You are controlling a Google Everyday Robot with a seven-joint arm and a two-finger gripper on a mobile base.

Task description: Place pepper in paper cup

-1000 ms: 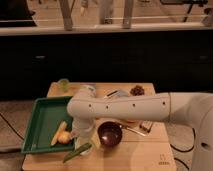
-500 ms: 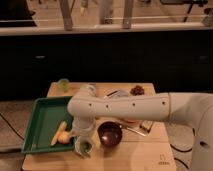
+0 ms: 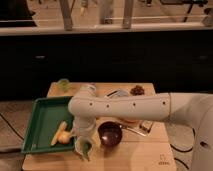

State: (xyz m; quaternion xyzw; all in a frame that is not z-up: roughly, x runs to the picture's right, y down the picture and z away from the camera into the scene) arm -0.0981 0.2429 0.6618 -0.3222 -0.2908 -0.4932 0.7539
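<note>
The white arm is reaching leftward across the wooden table (image 3: 145,155) and bending down at its wrist, holding the gripper (image 3: 82,135) directly over the paper cup (image 3: 79,146), between the green tray (image 3: 45,117) and the dark bowl (image 3: 110,134). The pepper (image 3: 87,149) is sitting inside the cup. Whether the gripper is clasping it cannot be told.

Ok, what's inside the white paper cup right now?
Part of the green pepper shows in the paper cup. The gripper hangs right over the cup and covers its back part, so how deep the pepper sits cannot be seen.

White arm (image 3: 131,107) stretched sideways, wrist (image 3: 83,121) bent down, gripper (image 3: 83,141) pointing down below it
</note>
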